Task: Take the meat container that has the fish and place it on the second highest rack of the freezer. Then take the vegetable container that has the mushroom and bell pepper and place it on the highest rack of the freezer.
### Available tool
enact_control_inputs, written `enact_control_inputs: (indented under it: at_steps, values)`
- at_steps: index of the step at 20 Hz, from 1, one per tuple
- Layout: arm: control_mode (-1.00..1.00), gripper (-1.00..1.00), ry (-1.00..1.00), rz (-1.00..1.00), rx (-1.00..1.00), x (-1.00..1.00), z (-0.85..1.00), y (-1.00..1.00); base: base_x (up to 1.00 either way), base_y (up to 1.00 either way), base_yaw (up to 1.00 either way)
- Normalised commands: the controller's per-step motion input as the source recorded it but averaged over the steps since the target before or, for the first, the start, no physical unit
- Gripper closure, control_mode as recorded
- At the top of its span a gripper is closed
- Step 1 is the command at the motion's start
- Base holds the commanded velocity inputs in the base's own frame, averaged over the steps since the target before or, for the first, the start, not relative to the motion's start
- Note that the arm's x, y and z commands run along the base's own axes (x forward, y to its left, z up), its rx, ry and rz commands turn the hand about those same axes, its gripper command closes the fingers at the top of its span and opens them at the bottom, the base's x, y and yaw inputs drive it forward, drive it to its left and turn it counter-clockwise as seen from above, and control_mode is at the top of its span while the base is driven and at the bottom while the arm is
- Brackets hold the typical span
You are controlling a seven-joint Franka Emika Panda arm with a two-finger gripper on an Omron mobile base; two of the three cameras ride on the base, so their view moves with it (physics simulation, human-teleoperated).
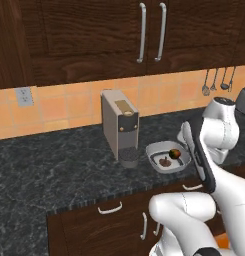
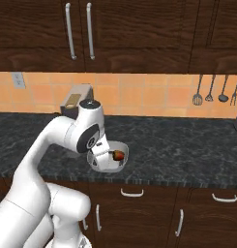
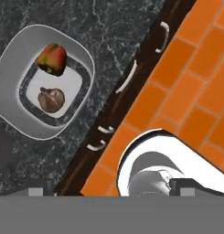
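White-grey vegetable container (image 3: 42, 82) upper-left of open end effector (image 3: 109, 189).

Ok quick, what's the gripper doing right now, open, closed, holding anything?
Gripper: open and holding nothing; the vegetable container with the bell pepper and mushroom sits untouched on the counter.

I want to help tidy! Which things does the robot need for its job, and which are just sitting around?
Needed for the job:
- vegetable container
- mushroom
- bell pepper

Just sitting around:
- coffee machine
- hanging utensils
- wall socket
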Motion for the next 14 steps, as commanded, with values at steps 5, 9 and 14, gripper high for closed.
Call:
enact_control_inputs:
  at_steps: [5,9,14]
  values:
    - [-1.0,-1.0,-0.01,-0.1,0.0,0.88,-0.65,0.0,0.0,0.0,0.0]
    - [-1.0,-1.0,0.0,-0.11,0.0,0.8,-0.63,0.0,0.0,0.0,0.0]
    - [-1.0,-1.0,0.0,-0.14,0.05,0.46,-0.56,0.0,0.0,0.0,0.0]
